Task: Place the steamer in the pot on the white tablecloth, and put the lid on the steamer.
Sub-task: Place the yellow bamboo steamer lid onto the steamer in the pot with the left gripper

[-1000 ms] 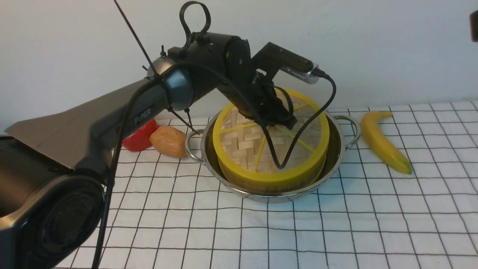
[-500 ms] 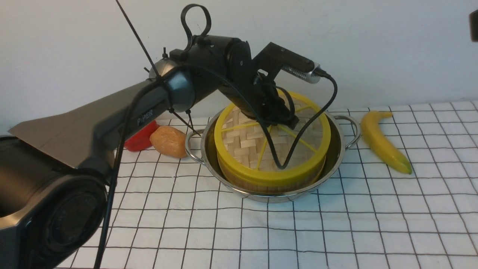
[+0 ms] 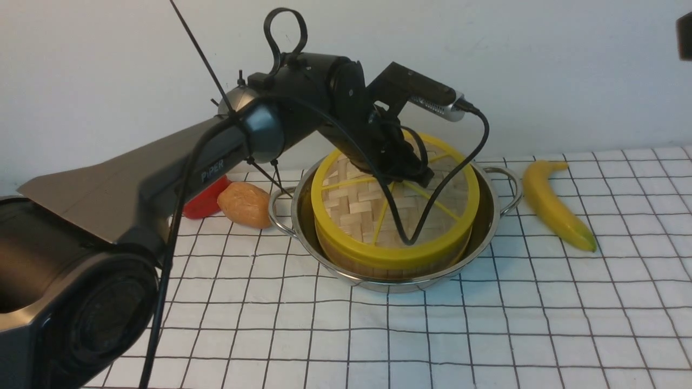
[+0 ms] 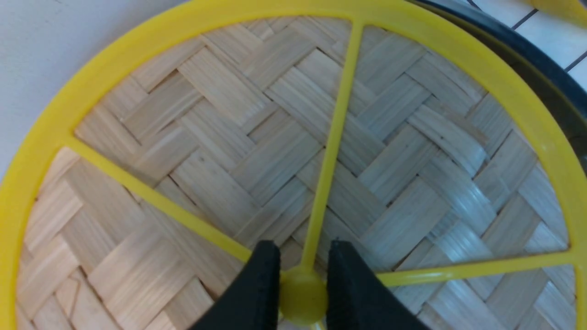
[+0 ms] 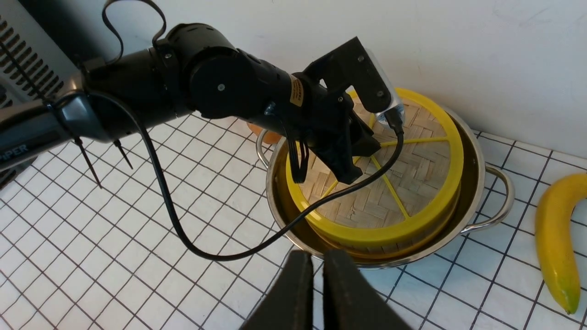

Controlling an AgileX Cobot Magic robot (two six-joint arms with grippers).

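A red thing (image 3: 204, 195) and a brown lump (image 3: 244, 204) lie leftmost. The left gripper (image 4: 302, 284) pinches the lid (image 3: 394, 210) hub, atop the steamer (image 3: 397, 265) in the pot (image 3: 489, 216). The right gripper (image 5: 318, 286) looks nearly closed, empty.

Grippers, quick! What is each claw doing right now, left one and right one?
Left gripper: shut on the lid's yellow centre knob.
Right gripper: nearly closed, a thin gap between the jaws, holding nothing, away from the pot.

Yellow banana (image 3: 557, 204) lies w/ tip toward camera; tan potato-like item (image 3: 244, 204) touching red pepper (image 3: 205, 195).
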